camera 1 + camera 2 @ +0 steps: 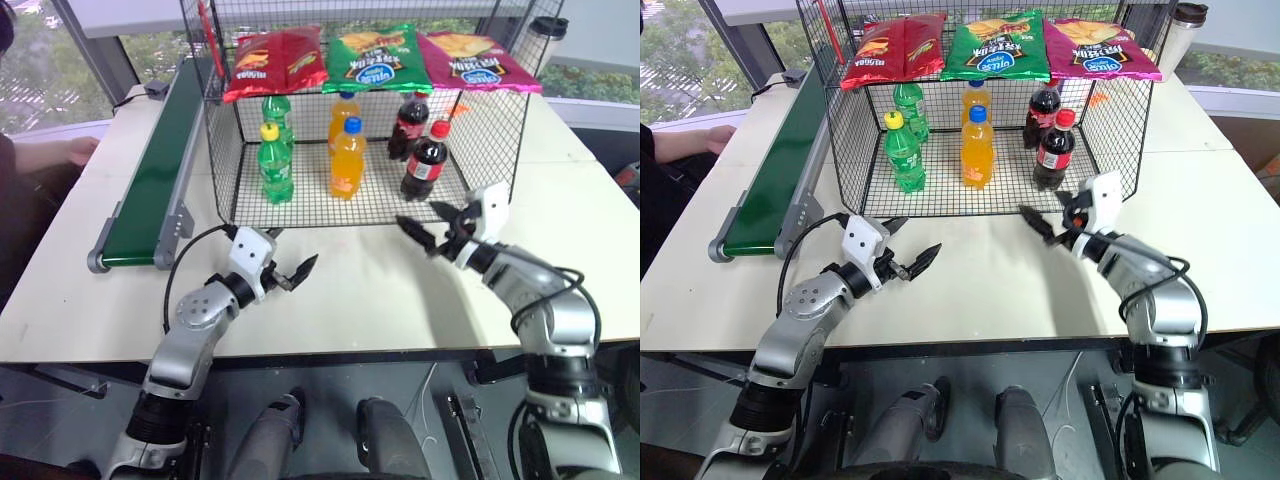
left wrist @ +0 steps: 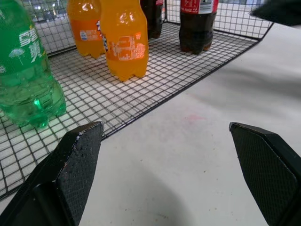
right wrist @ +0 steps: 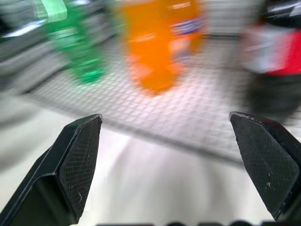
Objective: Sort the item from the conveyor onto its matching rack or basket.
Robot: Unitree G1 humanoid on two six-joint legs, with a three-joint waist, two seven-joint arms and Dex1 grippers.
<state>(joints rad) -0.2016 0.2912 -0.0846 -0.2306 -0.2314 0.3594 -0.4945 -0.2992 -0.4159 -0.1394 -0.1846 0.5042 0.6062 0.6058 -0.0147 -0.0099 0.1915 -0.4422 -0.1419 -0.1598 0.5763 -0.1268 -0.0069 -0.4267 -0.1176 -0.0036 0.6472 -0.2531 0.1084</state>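
Two cola bottles with red caps stand upright in the right part of the black wire-mesh cage (image 1: 224,150), the front one (image 1: 425,160) near the open front edge and the other (image 1: 409,124) behind it. The dark-green conveyor (image 1: 150,180) runs along the cage's left side, and the belt in view carries nothing. My right gripper (image 1: 418,214) hovers open and empty over the table just in front of the front cola bottle, pointing at the cage. My left gripper (image 1: 290,252) is open and empty above the table in front of the cage's left half.
Two green soda bottles (image 1: 275,160) and two orange ones (image 1: 347,155) stand in the cage. Chip bags (image 1: 377,55) lie on its top. A person's hand (image 1: 72,150) rests at the table's left edge. A lidded cup (image 1: 548,35) stands at the far right.
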